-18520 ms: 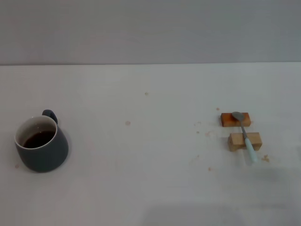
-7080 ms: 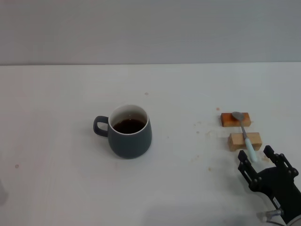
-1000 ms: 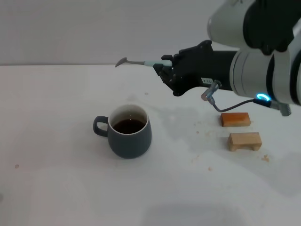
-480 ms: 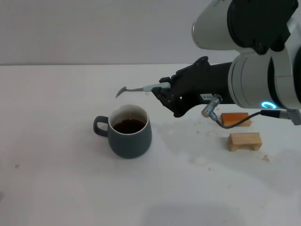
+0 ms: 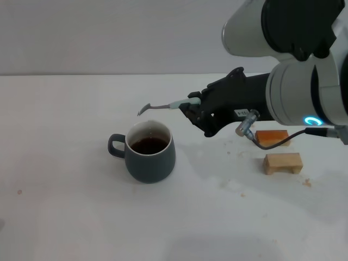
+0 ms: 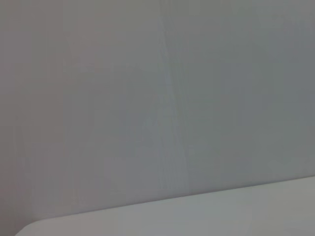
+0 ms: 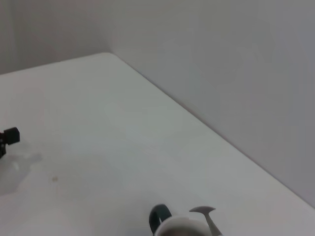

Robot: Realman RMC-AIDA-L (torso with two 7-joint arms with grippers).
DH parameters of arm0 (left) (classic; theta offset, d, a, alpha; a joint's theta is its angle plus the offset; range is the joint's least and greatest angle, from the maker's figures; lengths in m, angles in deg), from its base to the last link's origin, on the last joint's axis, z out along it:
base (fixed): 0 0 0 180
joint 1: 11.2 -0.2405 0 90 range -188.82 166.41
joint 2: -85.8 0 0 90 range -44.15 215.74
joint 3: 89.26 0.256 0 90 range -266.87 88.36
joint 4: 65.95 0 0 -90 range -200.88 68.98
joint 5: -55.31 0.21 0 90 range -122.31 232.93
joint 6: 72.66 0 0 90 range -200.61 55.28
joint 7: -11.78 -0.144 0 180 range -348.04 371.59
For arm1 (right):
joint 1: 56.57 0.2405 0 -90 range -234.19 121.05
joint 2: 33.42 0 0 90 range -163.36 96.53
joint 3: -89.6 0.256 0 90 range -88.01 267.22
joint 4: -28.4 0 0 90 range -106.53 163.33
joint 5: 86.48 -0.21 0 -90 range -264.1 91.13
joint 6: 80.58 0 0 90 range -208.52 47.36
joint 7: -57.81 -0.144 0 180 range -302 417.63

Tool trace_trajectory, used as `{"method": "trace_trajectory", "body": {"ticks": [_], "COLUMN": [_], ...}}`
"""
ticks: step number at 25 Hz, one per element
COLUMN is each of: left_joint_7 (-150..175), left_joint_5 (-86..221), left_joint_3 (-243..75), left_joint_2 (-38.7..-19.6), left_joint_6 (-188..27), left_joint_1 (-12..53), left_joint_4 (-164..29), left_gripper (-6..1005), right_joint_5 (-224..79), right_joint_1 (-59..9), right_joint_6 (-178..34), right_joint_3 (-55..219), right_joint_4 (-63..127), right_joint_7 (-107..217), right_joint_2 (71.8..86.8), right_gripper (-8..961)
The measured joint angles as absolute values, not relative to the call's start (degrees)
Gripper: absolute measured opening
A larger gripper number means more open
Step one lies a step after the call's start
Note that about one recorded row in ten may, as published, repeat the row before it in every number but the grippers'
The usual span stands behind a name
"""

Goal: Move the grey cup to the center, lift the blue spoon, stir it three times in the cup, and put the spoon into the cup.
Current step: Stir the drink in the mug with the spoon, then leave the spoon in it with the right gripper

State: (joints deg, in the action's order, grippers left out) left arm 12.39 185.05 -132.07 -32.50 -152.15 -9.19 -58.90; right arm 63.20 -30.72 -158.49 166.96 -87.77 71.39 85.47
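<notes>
Blue spoon (image 5: pixel 163 105) held level above grey cup (image 5: pixel 149 151), bowl over the rim. Light, stiff, slim; pale handle end suits pinching. Right gripper (image 5: pixel 190 106) jaws clamped on handle. Cup mid-bench, liquid spillable. Left gripper out of sight.

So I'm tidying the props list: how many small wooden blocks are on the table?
2. An orange-brown block lies on the table's right side, beneath the right arm, and a paler tan block sits just in front of it, nearer the robot. None appear hidden.
</notes>
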Motion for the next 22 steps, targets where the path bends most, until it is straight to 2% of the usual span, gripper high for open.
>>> {"method": "trace_trajectory", "body": {"ticks": [22], "left_joint_7": [12.4], "left_joint_5": [185.0], "left_joint_3": [-132.1], "left_joint_2": [-32.51], "left_joint_6": [-152.1], "left_joint_1": [-9.4], "left_joint_4": [-59.0], "left_gripper": [-2], "right_joint_5": [64.3], "right_joint_1": [-31.8], "right_joint_6": [-158.5], "right_joint_3": [164.8], "right_joint_4": [-83.1], "right_joint_7": [70.2], "right_joint_2": [85.59], "right_gripper": [159]}}
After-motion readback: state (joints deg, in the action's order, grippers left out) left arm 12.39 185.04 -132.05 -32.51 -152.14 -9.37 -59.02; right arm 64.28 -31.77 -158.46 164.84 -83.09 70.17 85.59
